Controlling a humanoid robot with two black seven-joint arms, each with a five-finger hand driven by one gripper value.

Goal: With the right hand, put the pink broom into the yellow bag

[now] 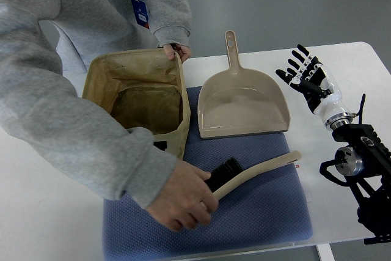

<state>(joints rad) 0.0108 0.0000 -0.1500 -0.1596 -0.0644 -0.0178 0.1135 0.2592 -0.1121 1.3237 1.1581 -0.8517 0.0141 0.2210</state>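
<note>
A hand broom (259, 172) with a beige handle and black bristles lies on the blue mat (269, 212); no pink shows on it. A person's hand (182, 198) rests on its bristle end. The tan open bag (142, 96) stands at the mat's left, held at its far rim by the person's other hand (176, 51). My right hand (303, 71) hovers over the table's right side, fingers spread and empty, beyond the broom handle's tip.
A beige dustpan (241, 103) lies on the mat's far edge between bag and right hand. The person's grey sleeves (73, 120) cover the left of the table (342, 59). My right arm (360, 157) runs along the right edge.
</note>
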